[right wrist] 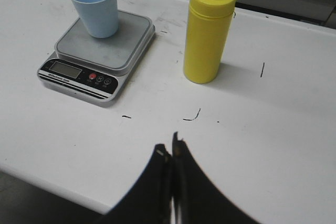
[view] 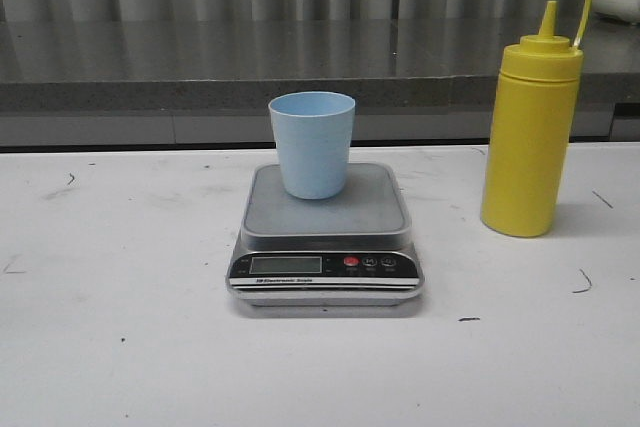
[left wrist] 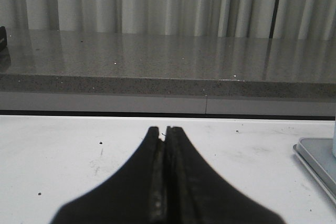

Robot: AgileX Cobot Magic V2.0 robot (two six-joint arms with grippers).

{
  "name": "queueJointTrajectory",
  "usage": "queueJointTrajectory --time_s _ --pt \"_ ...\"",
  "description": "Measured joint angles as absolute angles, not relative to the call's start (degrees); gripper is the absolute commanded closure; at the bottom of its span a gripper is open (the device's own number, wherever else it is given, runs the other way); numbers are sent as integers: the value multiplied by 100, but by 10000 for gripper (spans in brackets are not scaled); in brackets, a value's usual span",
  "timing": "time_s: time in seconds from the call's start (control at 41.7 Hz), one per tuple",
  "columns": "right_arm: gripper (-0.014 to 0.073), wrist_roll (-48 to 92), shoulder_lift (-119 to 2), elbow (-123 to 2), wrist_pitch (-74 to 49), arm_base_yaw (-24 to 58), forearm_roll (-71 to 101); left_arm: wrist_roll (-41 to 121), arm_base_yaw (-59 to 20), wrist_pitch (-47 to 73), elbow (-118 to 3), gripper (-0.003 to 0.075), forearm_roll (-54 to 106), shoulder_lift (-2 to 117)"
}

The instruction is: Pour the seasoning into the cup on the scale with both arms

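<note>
White desk (view: 120,347) kept bare at front for arm reach. Yellow squeeze bottle (view: 530,137) stood upright right of scale (view: 326,232), uncapped, nearest right hand (right wrist: 170,153). Pale blue cup (view: 312,144) set on platform for weighing. Left hand (left wrist: 165,132) and right hand both clenched, nothing held.

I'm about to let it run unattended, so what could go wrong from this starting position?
The cup stands toward the back of the scale platform rather than centred, and looks light; a nudge may tip it or slide it off. The seasoning bottle is tall and narrow, so an off-centre grasp might topple it. Its nozzle is uncapped, so tilting early could spill onto the table. Both the left gripper and right gripper are shut and must open first.
</note>
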State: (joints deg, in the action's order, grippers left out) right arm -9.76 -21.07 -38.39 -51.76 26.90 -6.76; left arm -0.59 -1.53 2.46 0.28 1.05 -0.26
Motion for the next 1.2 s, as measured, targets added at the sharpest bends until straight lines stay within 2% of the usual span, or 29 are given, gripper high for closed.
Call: queueJointTrajectory --time_s 1.199 --pt "661 -976 -2032 -3827 -5176 2666 -710 -59 -153 232 28 740 105 -26"
